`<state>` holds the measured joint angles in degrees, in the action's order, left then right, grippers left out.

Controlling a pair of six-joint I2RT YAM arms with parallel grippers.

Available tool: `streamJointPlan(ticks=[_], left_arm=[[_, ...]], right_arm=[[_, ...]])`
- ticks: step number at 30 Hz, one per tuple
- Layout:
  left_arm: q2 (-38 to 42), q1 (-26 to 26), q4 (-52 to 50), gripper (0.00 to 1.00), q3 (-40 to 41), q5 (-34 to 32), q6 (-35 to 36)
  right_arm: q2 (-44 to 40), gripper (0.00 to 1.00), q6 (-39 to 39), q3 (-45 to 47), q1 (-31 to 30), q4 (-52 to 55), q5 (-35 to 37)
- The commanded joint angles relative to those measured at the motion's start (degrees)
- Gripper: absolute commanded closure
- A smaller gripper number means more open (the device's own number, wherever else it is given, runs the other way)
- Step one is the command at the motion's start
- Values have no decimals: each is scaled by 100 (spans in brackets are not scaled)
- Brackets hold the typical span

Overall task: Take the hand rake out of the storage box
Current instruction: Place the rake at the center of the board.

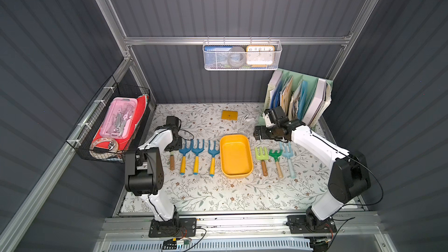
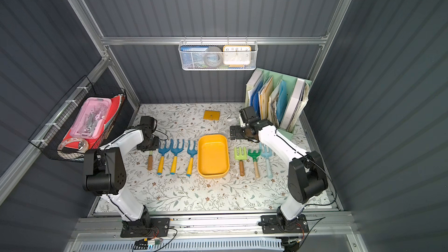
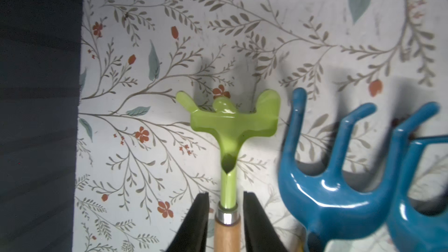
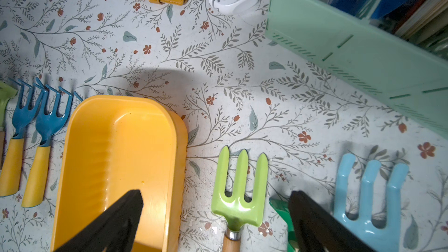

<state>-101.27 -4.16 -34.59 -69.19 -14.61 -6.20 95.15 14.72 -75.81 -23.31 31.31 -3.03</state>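
Hand rake (image 3: 232,127) is found out on the counter (image 1: 218,197), not in the storage box (image 1: 236,156). It lies flat at the left end of the tool row, w/ the wooden handle toward the near edge and the lime-green tines pointed at the far wall. Its long axis thus runs near-to-far, parallel to the box's long sides.

Left hand (image 3: 226,193) is set over the handle's far end, at the metal ferrule, w/ fingers (image 3: 198,214) straddling the shaft across its axis. They are held slightly apart, a sliver of counter being seen on each side, so nothing is judged to be pinched. In both top views the rake's head is hidden under this hand.

Just beside the rake, to its right, three blue hand forks (image 1: 196,151) are laid parallel, and the box comes after them, its floor bare. The take-out is therefore judged done, approx., w/ only a straight lift of the left hand called for. Clearance is tight: the handle or the nearest blue fork could be nudged by any sideways drift.

Farther back, right hand (image 4: 215,192) is hung above the counter just off the box's far right corner, fingers spread wide and empty. It is well apart from the rake, w/ box and forks btwn, so the left arm is clearly the nearer.
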Motion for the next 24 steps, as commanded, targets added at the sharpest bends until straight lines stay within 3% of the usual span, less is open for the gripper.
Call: streamJointPlan(ticks=[1,3,8,14,24], left_arm=[[174,-15,-229,72,-74,999,-283],[256,-14,-72,71,46,1435,-287],[46,-23,-257,70,200,1113,-648],[-84,-32,-253,69,415,1282,-605],[-275,-32,-540,68,345,456,-593]], right_arm=[[112,1,57,-173,-66,14,15],[130,1,51,-197,-79,33,25],[125,1,40,-157,-95,17,48],[217,1,13,-207,-169,48,28],[375,1,-21,-379,-348,169,103]])
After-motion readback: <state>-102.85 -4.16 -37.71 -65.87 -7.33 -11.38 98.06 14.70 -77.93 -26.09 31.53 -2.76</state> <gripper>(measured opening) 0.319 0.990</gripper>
